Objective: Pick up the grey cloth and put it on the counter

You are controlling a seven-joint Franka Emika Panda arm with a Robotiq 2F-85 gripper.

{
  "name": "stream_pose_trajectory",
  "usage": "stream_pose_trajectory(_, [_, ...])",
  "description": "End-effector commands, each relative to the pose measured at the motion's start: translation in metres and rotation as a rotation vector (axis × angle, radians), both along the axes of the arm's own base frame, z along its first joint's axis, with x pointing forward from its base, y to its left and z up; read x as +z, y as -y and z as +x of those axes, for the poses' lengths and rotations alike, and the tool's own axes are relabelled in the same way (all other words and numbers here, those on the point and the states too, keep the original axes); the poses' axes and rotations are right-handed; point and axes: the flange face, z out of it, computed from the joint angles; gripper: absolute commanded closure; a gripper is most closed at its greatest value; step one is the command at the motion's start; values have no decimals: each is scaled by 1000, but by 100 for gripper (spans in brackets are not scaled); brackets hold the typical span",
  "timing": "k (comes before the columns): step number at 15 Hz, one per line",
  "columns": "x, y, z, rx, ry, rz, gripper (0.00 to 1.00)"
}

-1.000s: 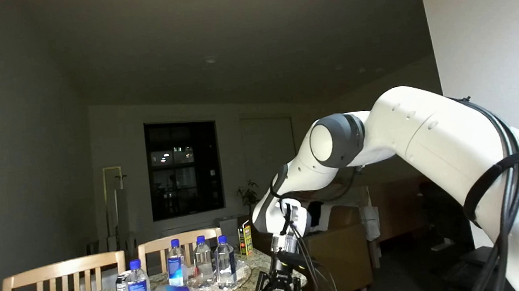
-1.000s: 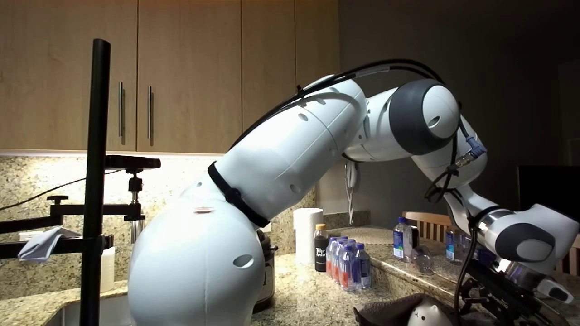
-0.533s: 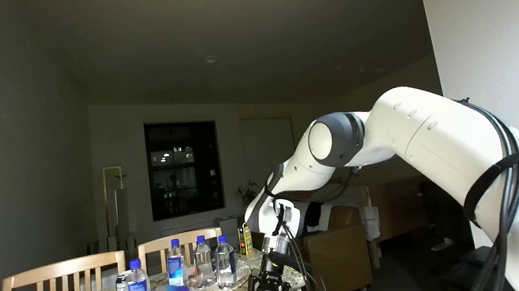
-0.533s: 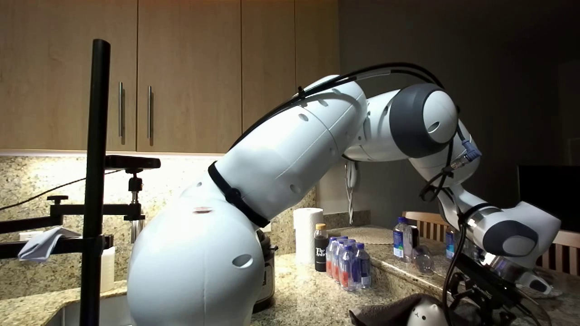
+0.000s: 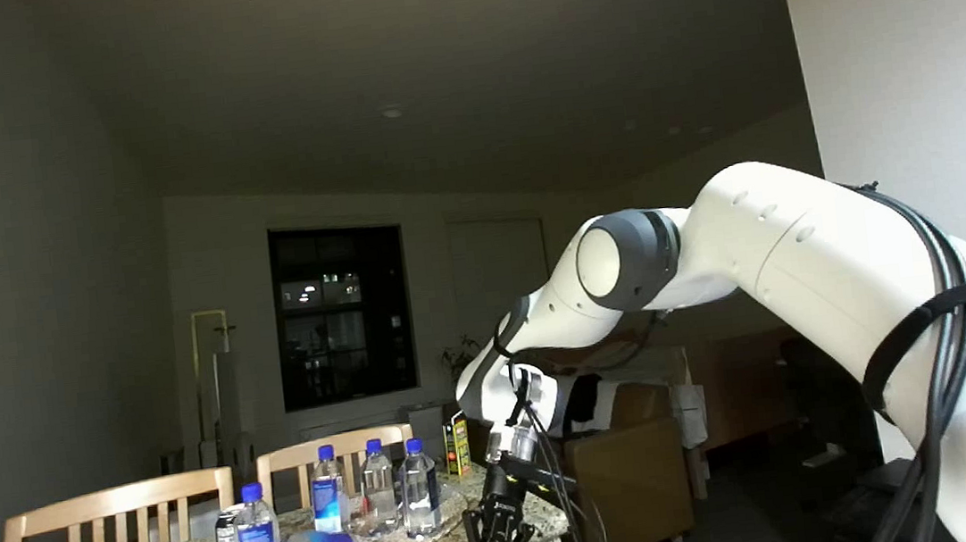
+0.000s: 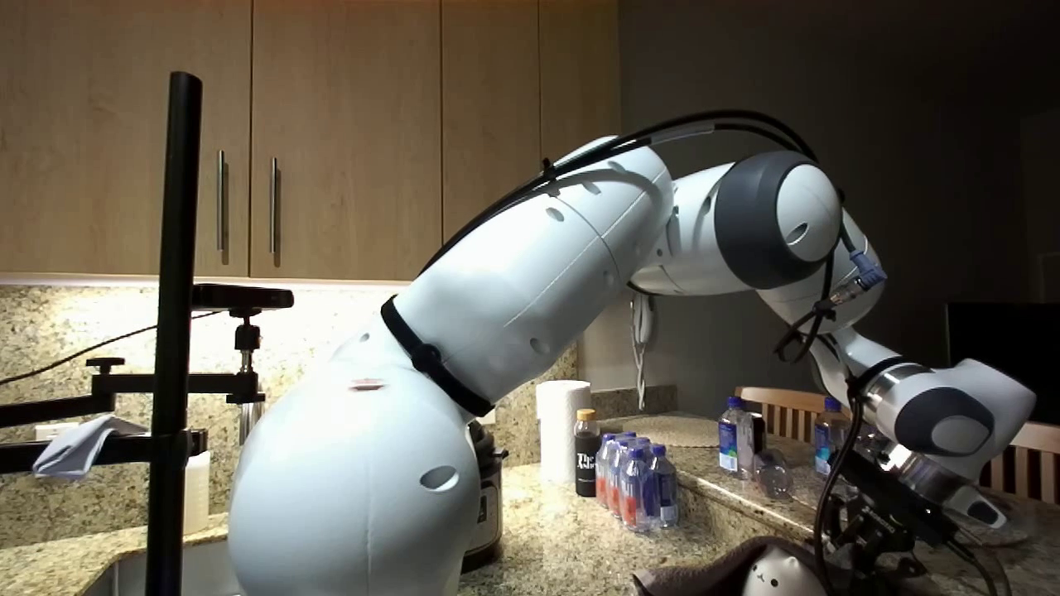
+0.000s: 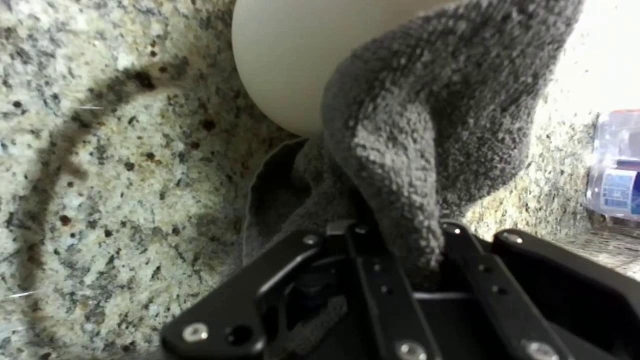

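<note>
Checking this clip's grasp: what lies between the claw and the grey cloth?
Nothing visible. In the wrist view, a fold of the grey cloth sits inside the claw, between its fingers, apparently touching both.

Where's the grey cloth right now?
The grey cloth is at the bottom edge of an exterior view, right of centre, behind the white cat-faced figurine; the wrist view shows it bunched up in the gripper.

wrist: close, down at counter [image 7: 125, 235] | both exterior views: arm [image 6: 513, 273] shared
</note>
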Motion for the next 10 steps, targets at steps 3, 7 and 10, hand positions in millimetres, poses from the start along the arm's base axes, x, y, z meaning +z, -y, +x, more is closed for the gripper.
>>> stream_pose_trajectory(3, [41,-4,3,24,-21,37,89])
stream_pose_trajectory(7, [85,-26,11,29,37,34,88])
stream_pose_trajectory(10, [122,-51,11,25,79,41,88])
